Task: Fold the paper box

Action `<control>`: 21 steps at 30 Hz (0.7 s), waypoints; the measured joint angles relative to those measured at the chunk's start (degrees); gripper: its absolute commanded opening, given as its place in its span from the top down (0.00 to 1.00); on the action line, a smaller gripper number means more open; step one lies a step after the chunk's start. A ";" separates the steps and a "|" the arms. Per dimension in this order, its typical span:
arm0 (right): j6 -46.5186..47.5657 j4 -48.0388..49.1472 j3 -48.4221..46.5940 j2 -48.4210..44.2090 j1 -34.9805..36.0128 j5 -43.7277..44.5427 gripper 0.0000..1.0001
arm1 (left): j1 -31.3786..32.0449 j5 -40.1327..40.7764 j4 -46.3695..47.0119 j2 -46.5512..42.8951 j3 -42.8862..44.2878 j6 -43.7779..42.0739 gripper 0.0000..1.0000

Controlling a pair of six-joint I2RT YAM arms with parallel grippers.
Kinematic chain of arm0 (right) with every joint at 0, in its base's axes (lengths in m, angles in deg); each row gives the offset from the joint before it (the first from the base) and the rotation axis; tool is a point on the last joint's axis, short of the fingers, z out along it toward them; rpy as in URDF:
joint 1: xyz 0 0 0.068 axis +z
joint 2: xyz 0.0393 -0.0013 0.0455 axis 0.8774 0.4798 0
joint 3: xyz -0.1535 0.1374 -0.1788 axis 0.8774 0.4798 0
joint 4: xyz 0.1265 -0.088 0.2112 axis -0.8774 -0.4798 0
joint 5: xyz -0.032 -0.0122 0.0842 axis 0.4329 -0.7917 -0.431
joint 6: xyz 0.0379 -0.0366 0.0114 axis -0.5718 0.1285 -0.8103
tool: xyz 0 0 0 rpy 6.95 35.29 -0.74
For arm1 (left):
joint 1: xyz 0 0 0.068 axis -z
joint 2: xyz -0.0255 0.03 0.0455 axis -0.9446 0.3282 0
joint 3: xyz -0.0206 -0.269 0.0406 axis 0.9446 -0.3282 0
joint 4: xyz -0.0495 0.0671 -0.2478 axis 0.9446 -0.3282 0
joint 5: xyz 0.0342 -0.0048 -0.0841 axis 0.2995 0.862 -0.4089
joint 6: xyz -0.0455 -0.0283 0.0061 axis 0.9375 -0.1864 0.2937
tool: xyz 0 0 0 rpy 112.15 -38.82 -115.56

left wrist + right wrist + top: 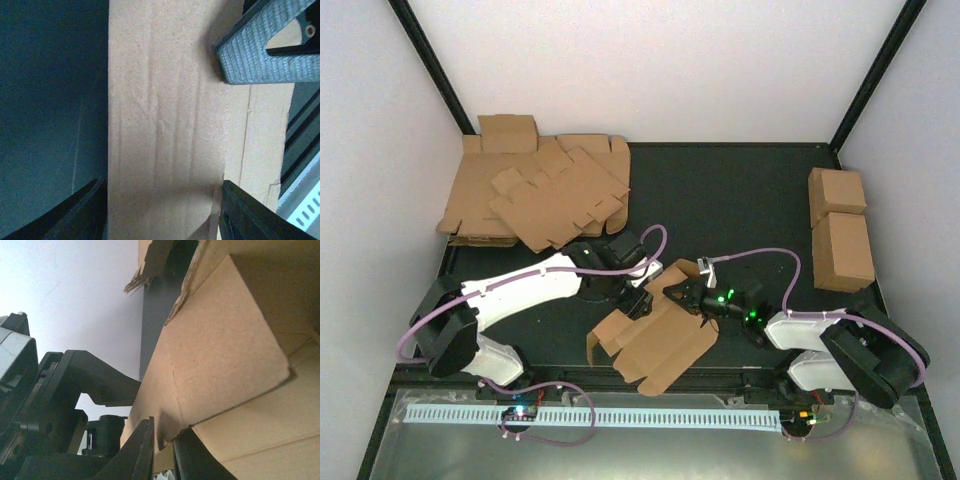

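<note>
Position: paper box [655,340] lies at the middle of the table's [740,200] near edge, between the two arms.
Progress: early, as I judge it. The sheet is mostly flat; one flap at its far end is raised and a short flap on its left side stands up.
Remaining: no walls are closed and no tabs tucked, so nearly all the folding is left.
Left pincer [628,297]: released, its fingers spread wide over a creased panel.
Left arm: reaches in from the near left corner, elbow bent, wrist turned down onto the sheet.
Right pincer [165,430]: clenched on the edge of the raised flap.
Right arm: low, stretched from the near right corner toward the middle.
</note>
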 measured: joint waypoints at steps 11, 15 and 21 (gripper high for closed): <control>0.55 -1.07 0.00 -0.28 0.02 0.04 0.78 | 4.63 7.72 -2.58 1.55 1.90 2.49 0.45; 1.09 -1.84 0.00 -1.16 0.02 0.13 0.77 | 6.45 10.80 -3.52 1.57 3.08 3.48 0.49; 1.95 -3.54 0.00 -2.67 0.02 0.55 0.84 | 8.39 13.66 -4.33 2.27 4.26 4.66 0.41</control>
